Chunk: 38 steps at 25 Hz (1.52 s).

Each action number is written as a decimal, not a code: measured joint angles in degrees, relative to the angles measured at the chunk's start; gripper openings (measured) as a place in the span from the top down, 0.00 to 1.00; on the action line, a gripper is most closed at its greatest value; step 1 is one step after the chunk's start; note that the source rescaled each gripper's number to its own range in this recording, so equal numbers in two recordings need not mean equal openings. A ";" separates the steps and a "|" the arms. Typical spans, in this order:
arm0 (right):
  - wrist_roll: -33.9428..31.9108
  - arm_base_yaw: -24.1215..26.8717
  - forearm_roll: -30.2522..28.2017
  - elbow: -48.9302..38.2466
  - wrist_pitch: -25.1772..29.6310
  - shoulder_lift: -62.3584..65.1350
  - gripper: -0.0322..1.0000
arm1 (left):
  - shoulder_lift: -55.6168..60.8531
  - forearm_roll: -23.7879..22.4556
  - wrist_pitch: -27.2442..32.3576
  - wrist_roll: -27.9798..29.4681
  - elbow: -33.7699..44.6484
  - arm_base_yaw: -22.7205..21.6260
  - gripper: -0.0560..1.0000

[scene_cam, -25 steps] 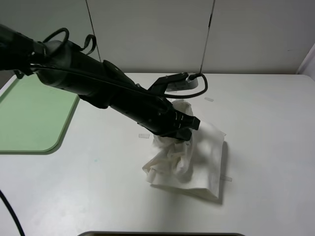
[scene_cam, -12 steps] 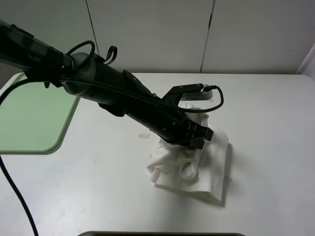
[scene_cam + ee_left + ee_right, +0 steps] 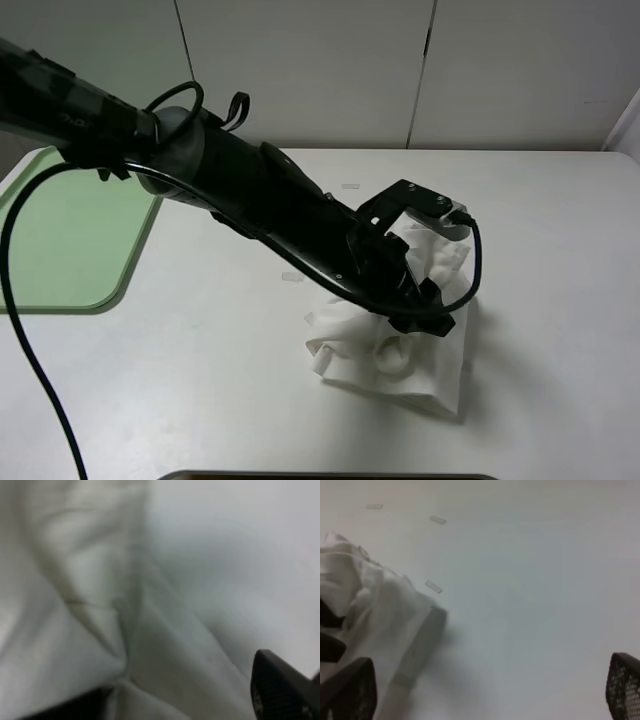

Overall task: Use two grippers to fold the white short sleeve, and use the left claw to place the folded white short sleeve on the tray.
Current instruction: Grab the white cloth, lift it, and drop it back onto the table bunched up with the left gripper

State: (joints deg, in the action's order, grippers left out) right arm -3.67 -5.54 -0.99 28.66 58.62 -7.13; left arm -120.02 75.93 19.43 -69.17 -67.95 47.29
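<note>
1. Left claw has travelled across the white short sleeve toward its far-from-tray edge since a second ago, dragging the bundle a bit further from the tray; it was clenched then and its fingers are parting now, apparently letting go of cloth. Wrist view shows one finger clear of the fabric.
2. Shirt sits on the tabletop, well apart from the tray, as a loose lumpy bundle. One flat layer lies underneath and crumpled folds are piled on it. Not on the tray yet.
3. Right claw: released, fingers wide apart, nothing between them, hanging over bare tabletop beside the shirt's edge.
4. Handling, my read: light, soft, limp cotton. No stiffness, so folds slump and shift when dragged. Not fragile, and not slippery on this surface.
5. Grip advice: pinch through all layers at a folded edge, not the loose top crumple, or it unfolds in transit.
</note>
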 joint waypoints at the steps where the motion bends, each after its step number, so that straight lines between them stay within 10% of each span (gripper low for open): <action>1: 0.00 0.00 0.00 0.00 0.00 0.00 0.00 | 0.00 0.14 1.70 -3.44 -0.38 0.11 0.36; 5: 0.00 0.00 0.00 0.00 0.00 0.00 0.00 | 0.00 6.19 8.20 -21.53 -1.48 0.58 0.35; 12: 0.00 0.00 0.00 0.00 0.00 0.00 0.00 | 0.19 12.04 12.13 -32.67 -1.61 0.82 0.35; 21: 0.00 0.00 0.18 0.00 0.00 0.00 0.00 | 9.16 12.53 10.21 -33.25 -1.66 -0.51 0.14; 30: 0.00 0.00 0.36 0.00 0.00 0.00 0.00 | 16.93 -5.29 -7.42 -18.85 3.95 -10.72 0.10; 38: 0.00 0.00 0.62 0.00 0.00 0.00 0.00 | 14.15 -7.01 -14.43 -17.27 8.11 -11.54 0.10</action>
State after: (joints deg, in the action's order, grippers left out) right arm -3.67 -5.54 -0.37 28.66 58.62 -7.13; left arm -105.87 68.92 5.00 -86.44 -59.84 35.75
